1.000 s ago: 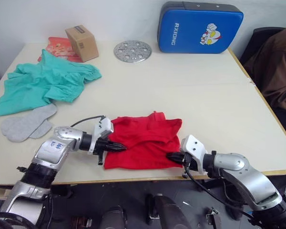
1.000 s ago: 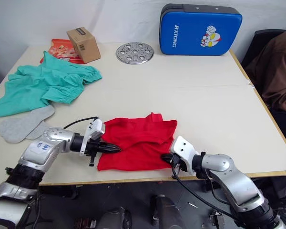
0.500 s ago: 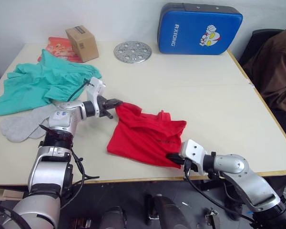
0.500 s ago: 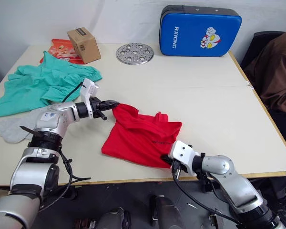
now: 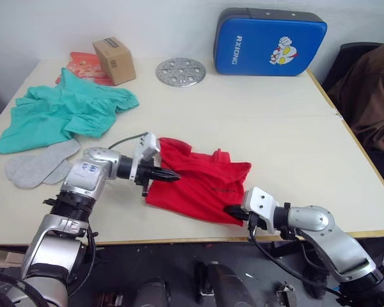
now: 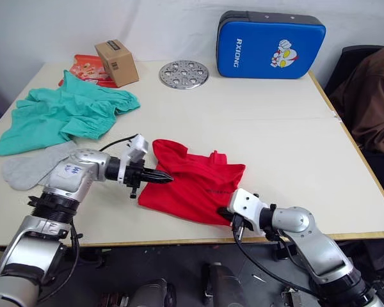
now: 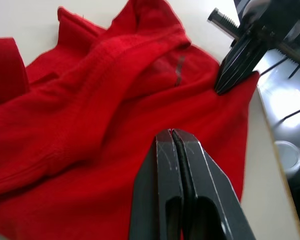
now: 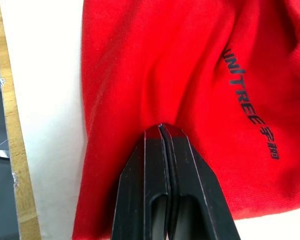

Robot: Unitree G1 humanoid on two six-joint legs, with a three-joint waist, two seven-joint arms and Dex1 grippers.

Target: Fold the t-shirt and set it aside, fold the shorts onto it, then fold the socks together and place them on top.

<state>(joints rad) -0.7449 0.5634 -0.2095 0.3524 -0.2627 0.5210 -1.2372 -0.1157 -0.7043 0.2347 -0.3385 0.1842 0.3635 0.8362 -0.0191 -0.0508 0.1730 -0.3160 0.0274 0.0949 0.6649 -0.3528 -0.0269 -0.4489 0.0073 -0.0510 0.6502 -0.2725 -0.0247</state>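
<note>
The red t-shirt (image 5: 201,182) lies crumpled and partly folded near the table's front edge, with one corner (image 5: 165,144) drawn out toward the far left. My left gripper (image 5: 173,176) is shut, its tips (image 7: 171,132) lying over the shirt's left part with no cloth seen between them. My right gripper (image 5: 230,210) is shut on the shirt's near right corner, where creases run into its tips (image 8: 160,127). The teal shorts (image 5: 64,115) lie bunched at the far left. The grey socks (image 5: 38,167) rest just in front of them.
At the back of the table (image 5: 288,147) stand a cardboard box (image 5: 114,59) on a red packet (image 5: 83,66), a perforated metal disc (image 5: 180,71) and a blue pad (image 5: 271,39). A brown jacket (image 5: 371,89) hangs on a chair at the right.
My left gripper drew the shirt's left corner up toward the far left, let it go, and came back over the shirt's left part. The right gripper kept its hold on the near corner.
</note>
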